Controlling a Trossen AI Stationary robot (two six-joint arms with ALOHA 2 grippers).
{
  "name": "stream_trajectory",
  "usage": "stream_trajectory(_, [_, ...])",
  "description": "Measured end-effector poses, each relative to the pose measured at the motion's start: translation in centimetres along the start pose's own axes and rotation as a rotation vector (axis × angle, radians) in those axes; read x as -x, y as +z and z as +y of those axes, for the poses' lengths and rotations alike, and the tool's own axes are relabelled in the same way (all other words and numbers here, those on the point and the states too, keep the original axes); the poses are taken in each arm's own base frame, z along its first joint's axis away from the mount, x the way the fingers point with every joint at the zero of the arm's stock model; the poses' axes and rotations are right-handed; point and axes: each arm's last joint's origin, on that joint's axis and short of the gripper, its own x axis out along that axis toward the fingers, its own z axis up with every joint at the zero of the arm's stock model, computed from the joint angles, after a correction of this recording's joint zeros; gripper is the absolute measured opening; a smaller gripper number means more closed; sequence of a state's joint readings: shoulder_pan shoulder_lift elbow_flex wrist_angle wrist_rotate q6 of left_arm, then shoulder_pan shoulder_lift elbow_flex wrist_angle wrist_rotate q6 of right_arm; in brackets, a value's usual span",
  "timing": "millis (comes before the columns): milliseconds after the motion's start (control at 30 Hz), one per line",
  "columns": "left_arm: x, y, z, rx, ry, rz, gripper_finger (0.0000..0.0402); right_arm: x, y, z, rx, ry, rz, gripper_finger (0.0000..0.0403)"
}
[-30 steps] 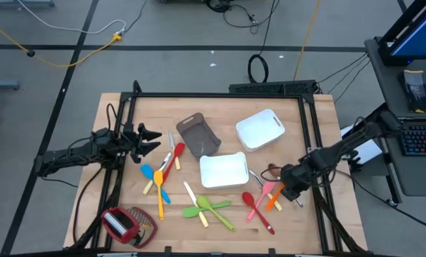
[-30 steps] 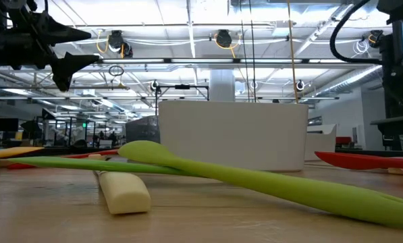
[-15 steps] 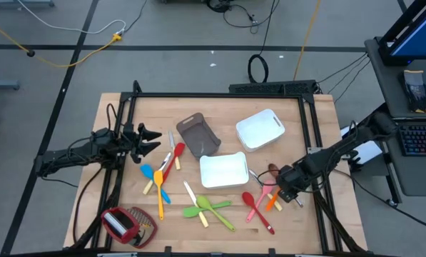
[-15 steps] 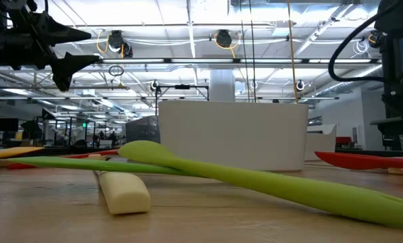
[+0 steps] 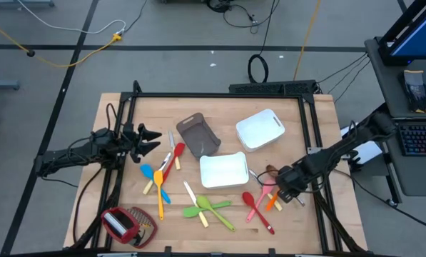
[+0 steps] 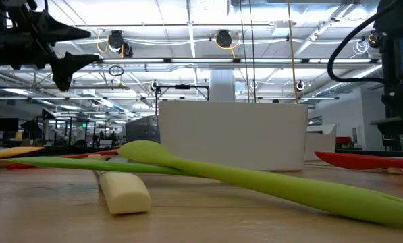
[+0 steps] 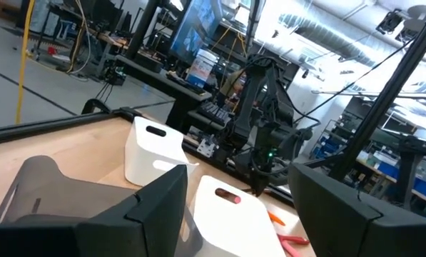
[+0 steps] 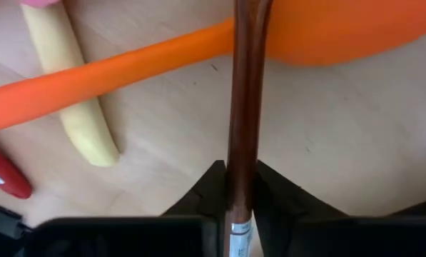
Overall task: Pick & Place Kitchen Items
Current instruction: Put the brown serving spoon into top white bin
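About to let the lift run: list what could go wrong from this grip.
1. The right pincer pinches the brown spoon at its thin handle, so it may swivel or slip when raised.
2. That handle crosses the orange spoon; lifting could drag it.
3. The pale handle and neighbouring utensils lie close and might get nudged.

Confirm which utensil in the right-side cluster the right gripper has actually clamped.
The brown spoon. Its slim handle runs between the right gripper fingers, which are shut on it. The orange spoon lies crosswise beneath it, and the pale handle lies apart, untouched.
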State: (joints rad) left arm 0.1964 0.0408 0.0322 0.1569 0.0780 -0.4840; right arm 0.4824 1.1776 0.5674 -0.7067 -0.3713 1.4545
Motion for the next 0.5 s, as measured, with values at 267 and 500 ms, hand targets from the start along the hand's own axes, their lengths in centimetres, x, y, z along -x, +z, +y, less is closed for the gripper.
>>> stream_trajectory(267, [0.0, 0.3, -0.2, -0.006, -0.019, -0.036, 0.025, 2.4, -1.1, 0.0, -0.053, 0.063, 0.02, 0.0035])
stream_trajectory(500, [0.0, 0.5, -0.2, -0.008, -0.015, -0.058, 0.025, 6.6, -2.2, 1.4, -0.004, 0.109, -0.105, 0.0035])
